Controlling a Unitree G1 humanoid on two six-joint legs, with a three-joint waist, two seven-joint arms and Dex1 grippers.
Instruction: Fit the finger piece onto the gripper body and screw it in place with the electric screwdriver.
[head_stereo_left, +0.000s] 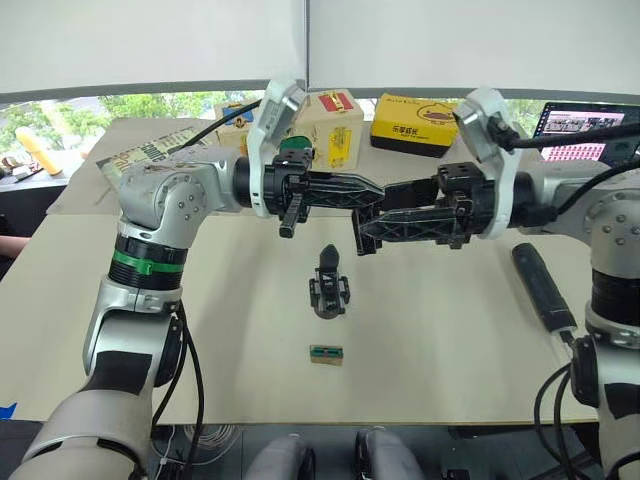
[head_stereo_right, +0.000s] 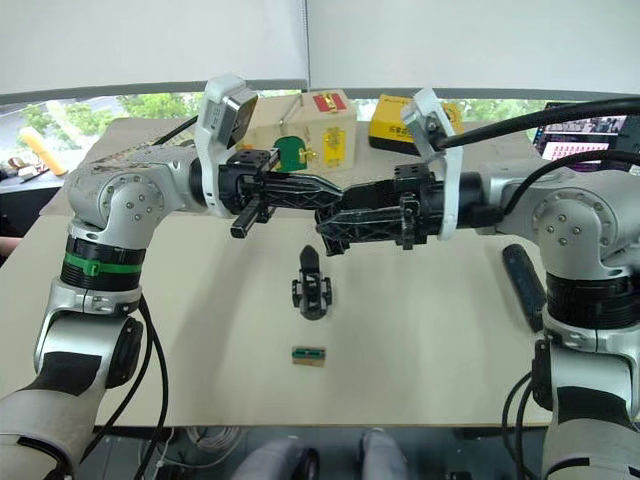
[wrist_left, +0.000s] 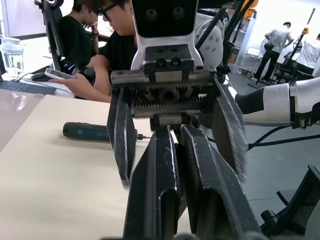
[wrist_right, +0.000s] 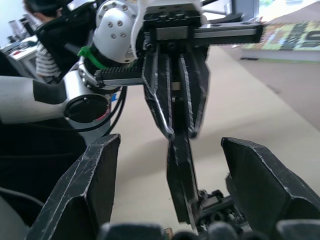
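**Grippers meet tip to tip above the gripper body**

While both arms reach toward each other over the tan table (head_stereo_left: 440, 330), we see in the left eye view the left gripper (head_stereo_left: 378, 193) and the right gripper (head_stereo_left: 362, 232) meeting at their tips, well above the tabletop. Beneath them the gripper body (head_stereo_left: 329, 285) lies on the table with its pointed finger aimed away from us, and a small green block (head_stereo_left: 326, 353) sits nearer us. At our right the electric screwdriver (head_stereo_left: 543, 285) lies flat beside the right arm.

From the left wrist view, our left fingers are pressed together, and the right gripper's fingers stand spread on either side of them; the screwdriver rests on the table beyond. People sit at desks behind.

From the right wrist view, our right fingers (wrist_right: 85, 190) are spread wide, and the left gripper's clenched fingers point down between them. A slim black piece hangs from their tips, possibly the finger piece (wrist_right: 181, 177); we cannot be sure.
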